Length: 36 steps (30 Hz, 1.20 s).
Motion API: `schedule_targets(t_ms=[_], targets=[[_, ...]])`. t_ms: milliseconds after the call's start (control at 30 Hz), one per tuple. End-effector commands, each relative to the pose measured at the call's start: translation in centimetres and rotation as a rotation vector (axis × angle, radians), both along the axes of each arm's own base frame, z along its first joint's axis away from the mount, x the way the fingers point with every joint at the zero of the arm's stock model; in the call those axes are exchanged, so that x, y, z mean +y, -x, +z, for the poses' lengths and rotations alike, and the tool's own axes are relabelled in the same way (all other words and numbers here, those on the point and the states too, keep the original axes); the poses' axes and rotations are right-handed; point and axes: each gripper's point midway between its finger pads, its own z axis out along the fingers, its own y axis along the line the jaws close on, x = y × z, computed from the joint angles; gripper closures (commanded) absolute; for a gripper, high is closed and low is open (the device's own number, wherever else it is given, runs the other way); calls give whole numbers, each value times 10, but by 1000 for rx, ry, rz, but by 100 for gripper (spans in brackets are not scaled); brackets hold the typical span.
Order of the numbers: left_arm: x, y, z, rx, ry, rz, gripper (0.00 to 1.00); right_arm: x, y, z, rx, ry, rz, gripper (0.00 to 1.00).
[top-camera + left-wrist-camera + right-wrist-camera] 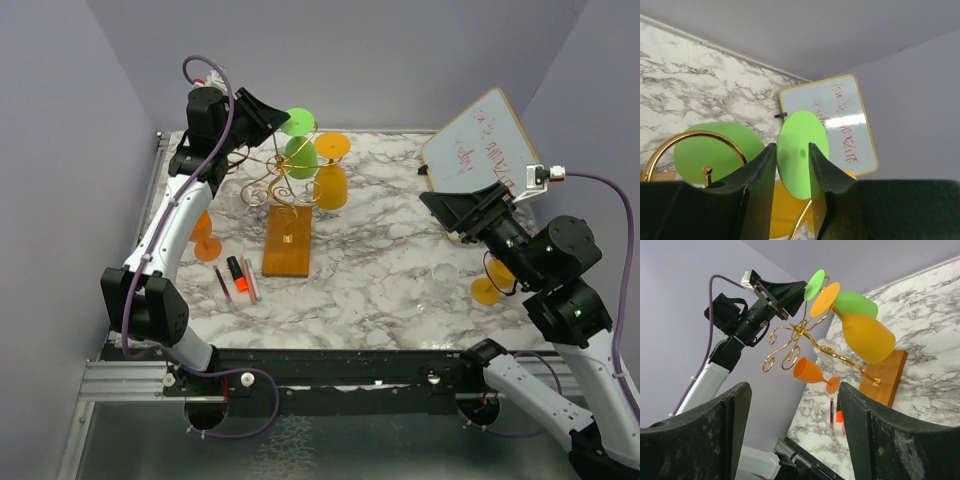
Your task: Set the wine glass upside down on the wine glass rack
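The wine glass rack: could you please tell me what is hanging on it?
Two glasses hang upside down on the wine glass rack: a green wine glass, its foot by the left end effector, and a yellow-orange glass. Where the stems meet the wire is unclear.

Left wrist view: the green wine glass (797,134) shows only its foot and part of its bowl. Its stem is hidden behind the fingers (757,185) of the left gripper (791,148). The red writing on the whiteboard (840,125) is illegible. Top view: the left arm (175,225) covers much of an orange glass (203,240). The right arm (530,250) overlaps what may be an amber glass (487,291).
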Motion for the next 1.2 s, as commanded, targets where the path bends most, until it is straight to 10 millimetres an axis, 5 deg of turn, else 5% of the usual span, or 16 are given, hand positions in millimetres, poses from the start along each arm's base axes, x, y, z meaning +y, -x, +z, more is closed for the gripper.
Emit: schedule_targets(t_ms=[0,200,467,633,800,967,1167], targets=[[17,14,34,-74,-64,60,65,-6,-1,-1,11,22,-32,25],[24,23,41,-100,-108,77,62,-7,-5,-8,34,29,-47,25],[34,41,56,-167,-126,88,42,-13,-12,-26,63,84,-93,25],[35,79,81,-286,-175,37,32,-35,-25,-58,146,231,-217,25],[30,135,83,-386,-219,-74,24,-58,-31,-97,257,399,-314,25],[33,182,61,-418,-272,-131,13,-65,-23,-123,353,538,-289,28],[50,215,34,-424,-319,-70,2,-67,0,-152,484,638,-207,28]])
